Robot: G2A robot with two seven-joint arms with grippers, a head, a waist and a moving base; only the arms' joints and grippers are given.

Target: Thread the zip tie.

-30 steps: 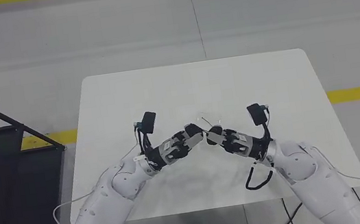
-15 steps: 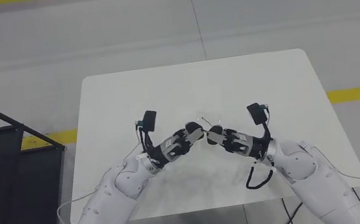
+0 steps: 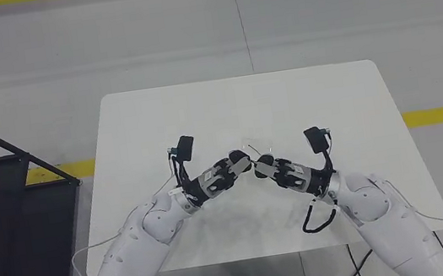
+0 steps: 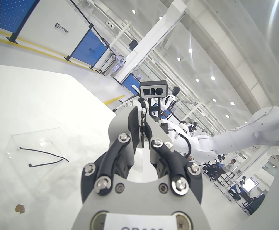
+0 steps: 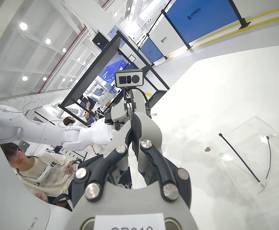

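Observation:
Over the middle of the white table [image 3: 327, 98] my two grippers meet tip to tip. My left gripper [image 3: 247, 165] [image 4: 142, 132] is shut on a thin dark strip that looks like a zip tie, pinched between its pads. Facing it, my right gripper [image 3: 260, 165] [image 5: 132, 130] is shut with its pads pressed together; whatever is between them is hidden. Just beyond the fingertips lies a clear tray [image 3: 261, 143] [image 4: 43, 138] [image 5: 250, 126] holding two loose black zip ties [image 4: 41, 151] [image 5: 239, 160].
A small brown speck [image 4: 20, 208] [image 5: 207, 149] lies on the table near the tray. A black frame and dark bin [image 3: 2, 211] stand off the table's left side. Bare table stretches to the far edge and to both sides.
My left arm's wrist has edged slightly farther across the table. The right arm and the tray have stayed where they were.

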